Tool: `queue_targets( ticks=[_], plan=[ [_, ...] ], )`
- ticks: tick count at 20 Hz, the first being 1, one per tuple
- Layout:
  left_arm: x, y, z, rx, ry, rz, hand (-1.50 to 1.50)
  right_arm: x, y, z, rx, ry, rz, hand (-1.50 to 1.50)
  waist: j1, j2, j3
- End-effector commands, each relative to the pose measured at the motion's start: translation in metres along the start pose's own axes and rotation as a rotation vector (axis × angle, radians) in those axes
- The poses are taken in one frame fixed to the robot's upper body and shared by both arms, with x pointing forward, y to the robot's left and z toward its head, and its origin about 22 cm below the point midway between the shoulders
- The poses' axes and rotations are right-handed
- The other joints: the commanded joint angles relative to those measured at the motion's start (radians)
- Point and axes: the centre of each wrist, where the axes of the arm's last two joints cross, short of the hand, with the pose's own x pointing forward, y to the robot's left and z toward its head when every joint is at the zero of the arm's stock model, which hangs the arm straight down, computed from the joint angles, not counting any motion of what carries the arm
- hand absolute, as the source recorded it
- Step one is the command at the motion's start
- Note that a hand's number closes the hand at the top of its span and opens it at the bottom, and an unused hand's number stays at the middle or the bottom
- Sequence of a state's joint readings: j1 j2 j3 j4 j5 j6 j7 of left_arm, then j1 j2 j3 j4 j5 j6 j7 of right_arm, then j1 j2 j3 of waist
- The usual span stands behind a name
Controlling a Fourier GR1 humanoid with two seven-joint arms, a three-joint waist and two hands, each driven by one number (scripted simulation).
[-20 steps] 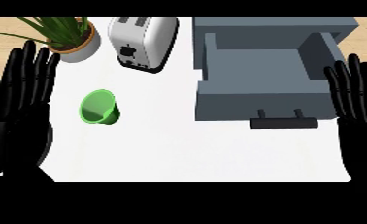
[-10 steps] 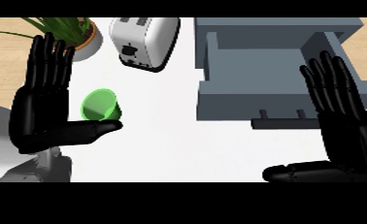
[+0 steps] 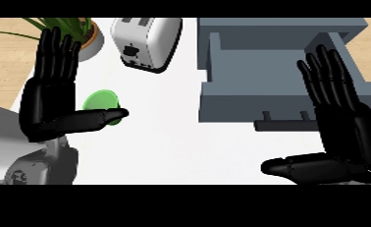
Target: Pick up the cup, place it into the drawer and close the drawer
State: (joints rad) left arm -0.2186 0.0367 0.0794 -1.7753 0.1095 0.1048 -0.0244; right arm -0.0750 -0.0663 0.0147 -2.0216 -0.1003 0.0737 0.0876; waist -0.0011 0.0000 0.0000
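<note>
Now | left hand (image 3: 45, 104) fingers straight beside cup (image 3: 101, 100) | right hand (image 3: 340, 123) fingers straight over open drawer (image 3: 217, 73) front edge

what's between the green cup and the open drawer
In the head view, only bare white counter lies between the green cup and the open drawer. The toaster stands farther back, off that stretch; the left hand's thumb overlaps the cup.
</note>
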Motion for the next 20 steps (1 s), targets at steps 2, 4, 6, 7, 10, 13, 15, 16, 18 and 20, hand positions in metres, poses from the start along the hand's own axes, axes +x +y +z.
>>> queue_targets(
  ticks=[2, 4, 6, 7, 10, 13, 15, 16, 18, 20],
  plan=[
    [-0.014, 0.004, 0.004, 0.017, 0.014, 0.001, -1.50, 0.017, -0.009, 0.005, 0.000, -0.007, -0.018, -1.50, -0.001, 0.000, 0.000],
    [-0.012, -0.021, -0.001, 0.032, 0.007, -0.003, -1.50, 0.001, 0.018, -0.005, 0.000, -0.012, 0.004, -1.50, 0.000, 0.000, 0.000],
    [-0.006, 0.005, 0.010, 0.045, 0.039, -0.022, -1.50, 0.002, -0.003, 0.000, -0.020, -0.019, 0.002, -1.50, 0.001, 0.000, 0.000],
    [-0.011, 0.005, 0.010, 0.048, 0.038, -0.004, -1.50, -0.002, -0.005, 0.015, -0.003, -0.008, 0.003, -1.50, -0.001, 0.000, 0.000],
    [-0.027, 0.004, 0.025, 0.067, 0.056, -0.029, -1.50, 0.016, 0.006, -0.002, 0.000, -0.025, 0.034, -1.50, 0.001, 0.000, 0.000],
    [-0.034, 0.012, 0.023, 0.070, 0.096, -0.040, -1.50, 0.015, -0.018, -0.009, -0.022, 0.002, 0.006, -1.50, 0.001, 0.000, 0.000],
    [-0.035, 0.025, 0.031, 0.090, 0.119, -0.047, -1.50, 0.019, -0.003, 0.005, -0.013, -0.019, -0.004, -1.50, 0.000, -0.001, 0.000],
    [-0.046, 0.012, 0.029, 0.068, 0.121, -0.042, -1.50, 0.024, 0.003, -0.012, -0.026, -0.015, -0.003, -1.50, 0.001, 0.000, 0.000],
    [-0.047, 0.020, 0.034, 0.095, 0.162, -0.051, -1.50, 0.016, -0.024, -0.016, -0.021, -0.026, 0.023, -1.50, 0.002, 0.000, 0.000],
    [-0.048, 0.014, 0.048, 0.110, 0.149, -0.060, -1.50, 0.023, -0.009, -0.001, -0.014, -0.008, 0.009, -1.50, 0.001, -0.001, 0.000]
  ],
)
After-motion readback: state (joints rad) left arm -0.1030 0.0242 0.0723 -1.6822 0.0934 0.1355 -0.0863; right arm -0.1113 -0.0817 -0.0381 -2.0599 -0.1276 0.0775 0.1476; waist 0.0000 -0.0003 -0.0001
